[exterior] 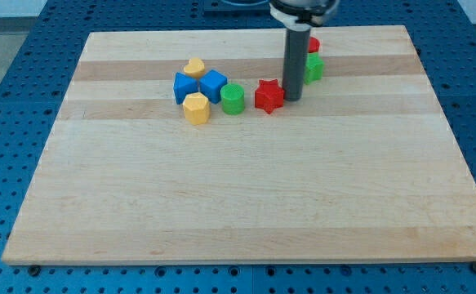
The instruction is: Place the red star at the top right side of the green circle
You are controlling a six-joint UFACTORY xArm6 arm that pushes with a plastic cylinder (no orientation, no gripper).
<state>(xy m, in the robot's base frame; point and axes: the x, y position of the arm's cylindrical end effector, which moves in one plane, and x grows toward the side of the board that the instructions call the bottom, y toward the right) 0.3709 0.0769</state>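
Note:
The red star [269, 95] lies on the wooden board, just to the right of the green circle [233, 99], with a small gap between them. My tip [292, 99] stands right against the red star's right side. The rod rises from there toward the view's top.
Left of the green circle sit a blue cube [214, 84], another blue block [185, 87], a yellow hexagon [196, 108] and a yellow heart [193, 68]. Behind the rod lie a green block [313, 69] and a red block [313, 45], partly hidden. The board [238, 196] rests on a blue perforated table.

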